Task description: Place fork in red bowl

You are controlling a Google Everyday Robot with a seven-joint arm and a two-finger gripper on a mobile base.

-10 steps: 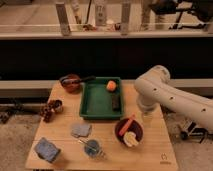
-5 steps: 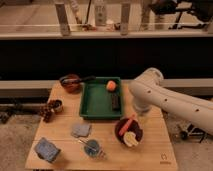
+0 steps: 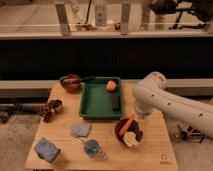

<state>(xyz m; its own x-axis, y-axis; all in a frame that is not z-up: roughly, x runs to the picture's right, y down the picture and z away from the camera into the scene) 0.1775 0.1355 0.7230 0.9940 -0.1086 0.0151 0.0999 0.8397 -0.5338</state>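
Observation:
The fork is a thin silvery utensil resting in the small blue cup at the front. A red bowl stands at the back left with a dark long-handled utensil resting on it. A second, dark red bowl at the front right holds a carrot and a pale item. My gripper hangs at the end of the white arm, just right of the green tray and above the dark red bowl, well right of the fork.
A green tray in the middle holds an orange fruit and a dark block. A grey-blue cloth, a blue sponge and a brown item lie on the left half of the wooden table.
The arm has swung left and a little lower, towards the tray's right edge. The fork, cup and bowls have not moved.

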